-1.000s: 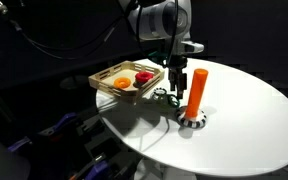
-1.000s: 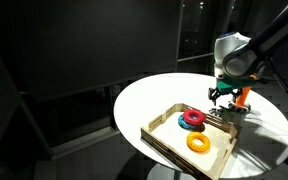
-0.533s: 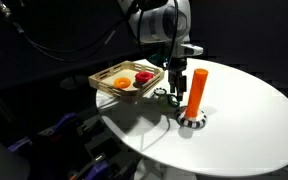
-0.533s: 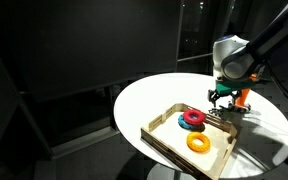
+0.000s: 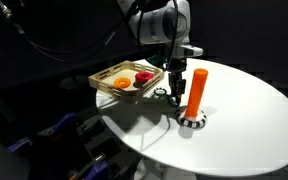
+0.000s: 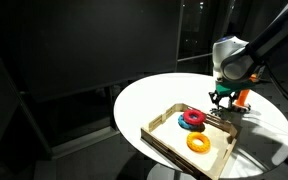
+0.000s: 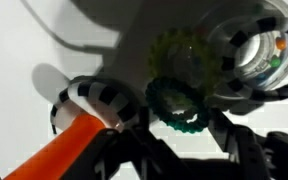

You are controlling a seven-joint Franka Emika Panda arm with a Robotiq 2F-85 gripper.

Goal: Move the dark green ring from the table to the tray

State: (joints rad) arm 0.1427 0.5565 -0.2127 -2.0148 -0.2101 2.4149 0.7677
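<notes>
Down in the wrist view the dark green ring (image 7: 176,103) is sitting just below frame centre, right between the two dark fingertips (image 7: 224,135) of the gripper (image 7: 179,125), which are coming in from the bottom edge and drawing close on either side of it, so the jaws are still partly open and closing around the ring. It is showing a knobbly, gear-like outline and a matte surface, and above it another toothed ring, a yellow-green one, is lying on the smooth white table (image 7: 24,30). Lower left, the orange peg (image 7: 69,150) is slanting away, smooth and cylindrical, rising from a round base (image 7: 94,100) banded in black and white checks. Upper right, another checked round rim (image 7: 256,50) is showing; what it belongs to I cannot tell. In both exterior views the gripper (image 5: 172,92) (image 6: 221,103) is hanging low over the round table (image 5: 254,110) (image 6: 149,95), between the peg (image 5: 196,90) and the shallow wooden tray (image 5: 96,84) (image 6: 156,120). The tray is holding a yellow ring (image 5: 121,82) (image 6: 198,143) and a red ring (image 5: 142,76) (image 6: 193,118). The green ring is too small to pick out there.
</notes>
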